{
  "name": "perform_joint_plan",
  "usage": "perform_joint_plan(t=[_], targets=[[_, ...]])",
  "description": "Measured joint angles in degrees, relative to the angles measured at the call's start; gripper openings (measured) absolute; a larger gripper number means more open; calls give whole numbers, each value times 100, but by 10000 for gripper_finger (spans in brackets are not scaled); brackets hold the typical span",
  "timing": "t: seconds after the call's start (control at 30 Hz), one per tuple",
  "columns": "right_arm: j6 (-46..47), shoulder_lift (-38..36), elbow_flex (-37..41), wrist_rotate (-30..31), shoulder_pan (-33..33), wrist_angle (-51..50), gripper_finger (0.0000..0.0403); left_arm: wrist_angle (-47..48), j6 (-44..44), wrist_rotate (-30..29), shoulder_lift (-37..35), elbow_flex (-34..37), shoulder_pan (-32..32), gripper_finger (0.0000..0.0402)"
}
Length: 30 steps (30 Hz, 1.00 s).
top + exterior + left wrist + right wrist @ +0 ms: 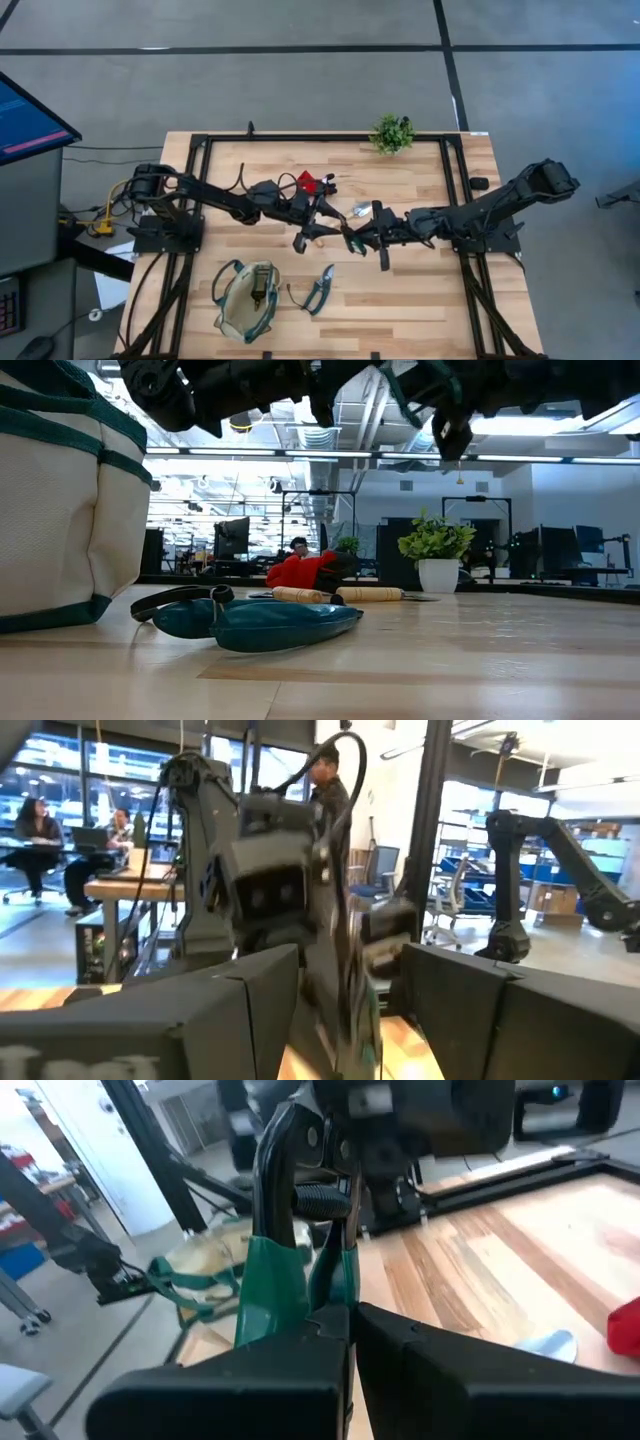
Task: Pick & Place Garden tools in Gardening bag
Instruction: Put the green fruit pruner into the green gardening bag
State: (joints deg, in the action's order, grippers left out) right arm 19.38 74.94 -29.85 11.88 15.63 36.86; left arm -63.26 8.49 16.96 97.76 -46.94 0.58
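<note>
High view: gardening bag (247, 298) sits on the table (420, 310) below and to the left of the left gripper (322, 228), well apart from it. One pair of green-handled shears (319, 291) lies flat just right of the bag, directly below the left gripper, nothing touching it. Red-and-black tool (307, 183) lies just above the left arm's wrist. Left gripper is mid-table, fingers spread, nothing clearly between them; its wrist view is blurred, can't confirm contact with anything. Right gripper (352, 240) meets it almost tip to tip, just right of it, clenched on a second pair of shears (300, 1230). Right wrist view shows the green handles pinched between its fingers, black blades pointing away toward the left gripper. Silver trowel blade (360, 210) lies on the table just above the right gripper. Small plant (392, 133) stands at the far edge, well above both grippers. Low view: both grippers are up off the table.
</note>
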Motion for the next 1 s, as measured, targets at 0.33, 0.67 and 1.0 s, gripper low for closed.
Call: perform_joint_plan(t=[0.33,0.67,1.0], targets=[[-315,774,-696,-41,-3,118,0,104,81,138,0,2,88,168],[-337,760,-731,-149,-3,91,0,98,80,190,0,2,142,164],[-335,758,-730,-149,-3,58,0,74,82,188,0,2,142,99]])
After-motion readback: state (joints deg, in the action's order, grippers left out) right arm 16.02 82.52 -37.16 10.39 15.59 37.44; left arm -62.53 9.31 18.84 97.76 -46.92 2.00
